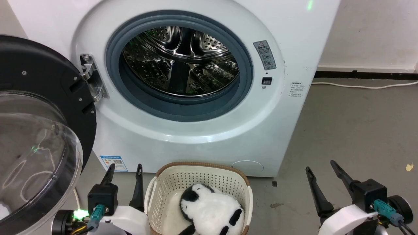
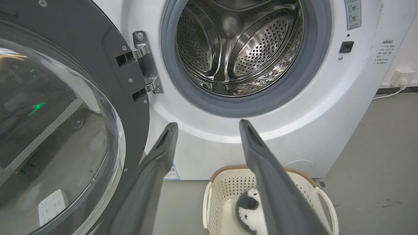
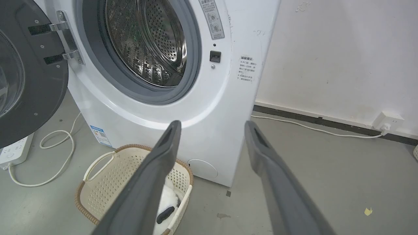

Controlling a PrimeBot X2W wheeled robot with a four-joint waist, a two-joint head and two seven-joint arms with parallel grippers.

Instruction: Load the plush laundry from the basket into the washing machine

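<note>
Currently the fluffy black-and-white plush panda [image 1: 209,209] lies in the cream perforated plastic basket [image 1: 196,182]; likely light and squashy, so pinch its thick body. Your left hand [image 1: 126,166] and right hand [image 1: 320,165] gape, empty.

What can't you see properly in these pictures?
1. Panda toy: part of it is cut off by the head view's bottom edge.
2. Basket floor: partly hidden under the toy, head view.
3. Washing machine stickers: too small to read in every view.
</note>
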